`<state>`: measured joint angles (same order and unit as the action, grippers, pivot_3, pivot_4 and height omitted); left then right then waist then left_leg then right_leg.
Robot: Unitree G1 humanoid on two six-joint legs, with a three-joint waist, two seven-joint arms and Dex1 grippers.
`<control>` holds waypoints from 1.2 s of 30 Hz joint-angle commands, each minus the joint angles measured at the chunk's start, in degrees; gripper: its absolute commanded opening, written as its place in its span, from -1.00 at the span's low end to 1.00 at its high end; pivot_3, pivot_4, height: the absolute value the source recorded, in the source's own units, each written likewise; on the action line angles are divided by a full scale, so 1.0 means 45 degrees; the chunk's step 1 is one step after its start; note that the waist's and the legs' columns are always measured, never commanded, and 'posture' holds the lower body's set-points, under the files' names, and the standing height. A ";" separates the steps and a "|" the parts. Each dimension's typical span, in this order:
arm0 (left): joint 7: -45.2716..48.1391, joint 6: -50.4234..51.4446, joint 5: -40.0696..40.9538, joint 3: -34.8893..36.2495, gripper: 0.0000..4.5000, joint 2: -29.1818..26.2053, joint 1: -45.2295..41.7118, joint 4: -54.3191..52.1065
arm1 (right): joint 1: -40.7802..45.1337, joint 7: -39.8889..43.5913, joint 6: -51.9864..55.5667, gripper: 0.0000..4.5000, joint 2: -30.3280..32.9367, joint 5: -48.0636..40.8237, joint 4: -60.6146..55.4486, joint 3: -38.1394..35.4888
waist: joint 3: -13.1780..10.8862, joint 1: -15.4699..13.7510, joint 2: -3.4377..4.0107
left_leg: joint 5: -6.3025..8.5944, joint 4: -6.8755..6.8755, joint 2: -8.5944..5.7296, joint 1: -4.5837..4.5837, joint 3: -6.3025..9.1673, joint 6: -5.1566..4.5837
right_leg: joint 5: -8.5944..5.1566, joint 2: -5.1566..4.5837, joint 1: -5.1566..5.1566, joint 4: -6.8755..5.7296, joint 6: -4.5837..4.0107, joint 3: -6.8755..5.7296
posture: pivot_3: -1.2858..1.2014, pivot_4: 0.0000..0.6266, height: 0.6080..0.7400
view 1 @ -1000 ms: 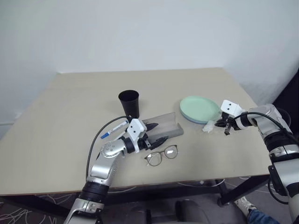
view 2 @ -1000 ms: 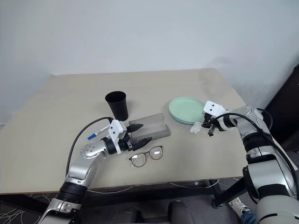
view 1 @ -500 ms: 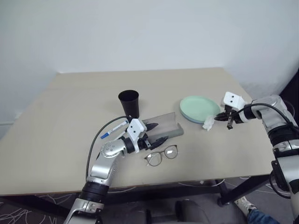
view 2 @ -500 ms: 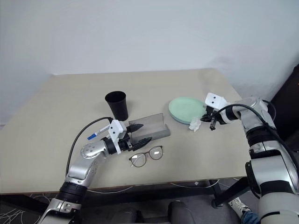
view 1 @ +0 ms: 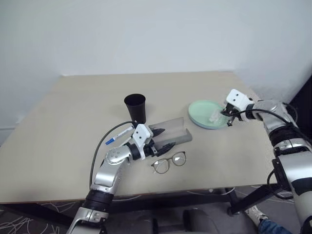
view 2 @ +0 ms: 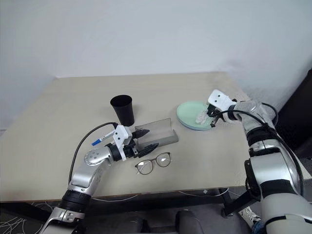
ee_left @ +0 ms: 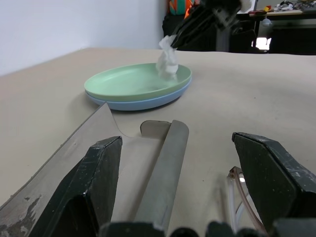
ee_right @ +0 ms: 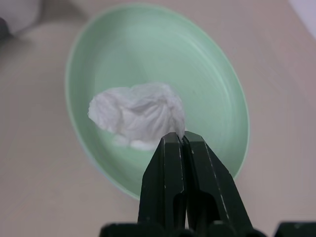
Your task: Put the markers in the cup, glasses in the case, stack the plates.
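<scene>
- Two plates [view 1: 207, 115] stacked, mint on blue, near desk's [view 1: 73, 122] right edge.
- Right hand [ee_right: 183, 140] pinched on paper wad [ee_right: 138, 115] over them.
- Left hand [view 1: 163, 138] spread beside open case [view 1: 171, 131], mid-desk.

No legible text, label, brand, number or sign in any view.

- marker [view 1: 119, 134]: the white barrel shows faint dark print, too small to read.
- cup [view 1: 135, 107]: plain black, unmarked.
- plates [ee_left: 138, 86]: plain mint green over light blue, no marking.
- case [view 1: 171, 132]: grey body and smoky lid, nothing printed that can be made out.
- glasses [view 1: 169, 163]: no lettering visible on frame or lenses.
- paper wad [ee_right: 138, 114]: blank white.
- table [view 1: 73, 122]: bare beige surface, no sticker or stamp.
- background clutter [ee_left: 276, 10] seen from the left wrist: coloured shapes, blurred, nothing readable.
</scene>
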<state>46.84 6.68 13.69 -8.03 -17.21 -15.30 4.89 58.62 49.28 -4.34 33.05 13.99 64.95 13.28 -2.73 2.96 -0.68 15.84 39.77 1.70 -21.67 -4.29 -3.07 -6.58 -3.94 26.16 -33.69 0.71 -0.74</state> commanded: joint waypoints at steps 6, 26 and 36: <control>-0.0069 -0.0115 0.0020 0.0128 0.69 -0.0115 -0.0161 -0.0428 | 0.1009 -0.0583 -0.0542 -0.28 -0.0285 0.0039 0.1054 -0.0335 | -0.0001 0.0010 0.0004 | -0.0001 0.0000 0.0001 0.0010 0.0001 -0.0002 | 0.0000 0.0002 -0.0006 -0.0002 0.0000 0.0006 | 0.03 -1.00 0.88; 0.0360 0.0160 0.0159 0.0457 0.69 -0.0719 -0.0823 0.0212 | 0.0201 0.3764 -0.0743 0.31 -0.0644 -0.2748 -0.1909 -0.2114 | 0.0002 0.0004 0.0010 | -0.0001 -0.0001 0.0004 0.0015 0.0014 -0.0002 | 0.0000 0.0006 -0.0012 -0.0009 0.0000 0.0003 | 0.03 -1.00 0.88; 0.3351 0.2065 0.0555 -0.0114 0.69 -0.2249 -0.3021 0.0826 | -0.1311 0.5569 0.0381 0.31 -0.0638 -0.3783 -0.4665 -0.2040 | 0.0001 -0.0003 0.0012 | -0.0001 0.0000 -0.0001 0.0007 0.0015 -0.0001 | 0.0000 0.0004 -0.0008 -0.0008 0.0001 -0.0002 | 0.03 -1.00 0.88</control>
<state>60.63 15.40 15.35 -8.47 -26.96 -27.28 8.65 52.23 72.97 -3.25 29.66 -0.75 47.27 5.05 -2.72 2.94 -0.63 15.84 39.77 1.69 -21.64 -4.23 -3.08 -6.58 -3.93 26.13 -33.73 0.72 -0.74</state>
